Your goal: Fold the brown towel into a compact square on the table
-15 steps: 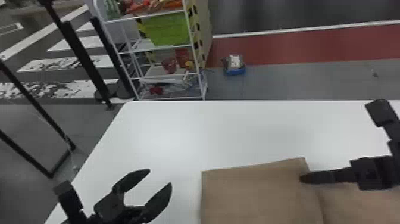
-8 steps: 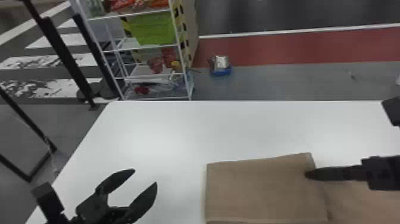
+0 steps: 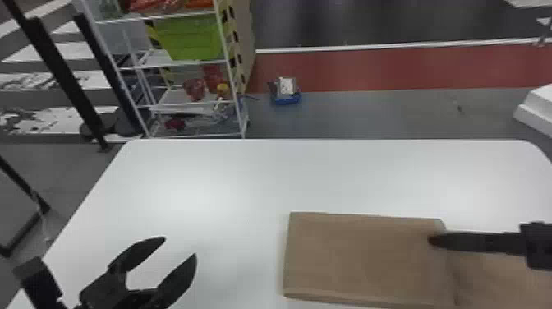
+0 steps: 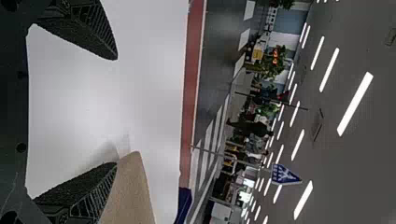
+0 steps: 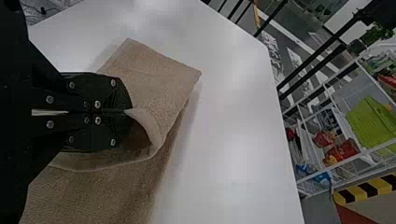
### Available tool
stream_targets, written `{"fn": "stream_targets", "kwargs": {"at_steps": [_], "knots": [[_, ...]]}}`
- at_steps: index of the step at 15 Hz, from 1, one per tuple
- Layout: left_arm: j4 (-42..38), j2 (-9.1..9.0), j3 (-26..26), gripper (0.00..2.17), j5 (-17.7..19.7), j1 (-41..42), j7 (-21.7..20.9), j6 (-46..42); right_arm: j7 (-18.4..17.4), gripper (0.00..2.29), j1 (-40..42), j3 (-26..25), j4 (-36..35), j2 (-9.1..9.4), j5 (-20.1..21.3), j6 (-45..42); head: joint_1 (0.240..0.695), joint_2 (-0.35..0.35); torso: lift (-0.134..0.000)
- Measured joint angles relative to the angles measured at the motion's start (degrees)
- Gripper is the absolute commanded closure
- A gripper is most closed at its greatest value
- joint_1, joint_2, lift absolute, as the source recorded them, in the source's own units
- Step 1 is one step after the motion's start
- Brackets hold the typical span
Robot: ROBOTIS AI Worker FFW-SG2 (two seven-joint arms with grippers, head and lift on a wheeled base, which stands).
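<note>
Right pincer (image 3: 435, 240) clamps towel's (image 3: 361, 254) folded edge

Closed on the cloth, the right pincer sits over the table's (image 3: 246, 176) near right part; the right wrist view shows the flap's edge curling up at its tips, above a lower layer. The brown towel lies flat, partly folded, on the table's near side, right of its middle. Over the table's near left part, the left pincer (image 3: 180, 247) hangs with fingers spread. Beyond the table's far left corner stands a white rack (image 3: 180, 64).

A white wire rack (image 3: 236, 84) holding a green bin (image 3: 191, 38) stands upper left; a blue-based item (image 3: 286, 93) sits on the floor, upper centre.
</note>
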Motion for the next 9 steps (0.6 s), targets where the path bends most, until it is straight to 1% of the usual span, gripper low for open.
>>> {"fn": "stream_targets", "kwargs": {"at_steps": [1, 2, 6, 9], "knots": [[0.2, 0.0, 0.0, 0.07, 0.0, -0.1, 0.0, 0.0, 0.0, 0.53, 1.0, -0.3, 0.6, -0.27, 0.9, 0.0, 0.695, 0.116, -0.124], [0.3, 0.0, -0.1, 0.07, -0.1, -0.2, 0.0, 0.0, 0.0, 0.36, 1.5, -0.4, 1.6, -0.33, 1.8, 0.0, 0.695, 0.1, -0.124], [0.4, 0.0, -0.6, 0.07, -0.6, -0.4, 0.0, 0.1, 0.0, 0.29, 1.4, 0.4, 4.8, -0.43, 5.3, 0.0, 0.695, 0.075, -0.124], [0.4, 0.0, -0.5, 0.07, -0.6, -0.4, -0.2, 0.1, 0.0, 0.3, 0.4, 0.8, 5.3, -0.51, 6.7, 0.0, 0.695, 0.064, -0.124]]}}
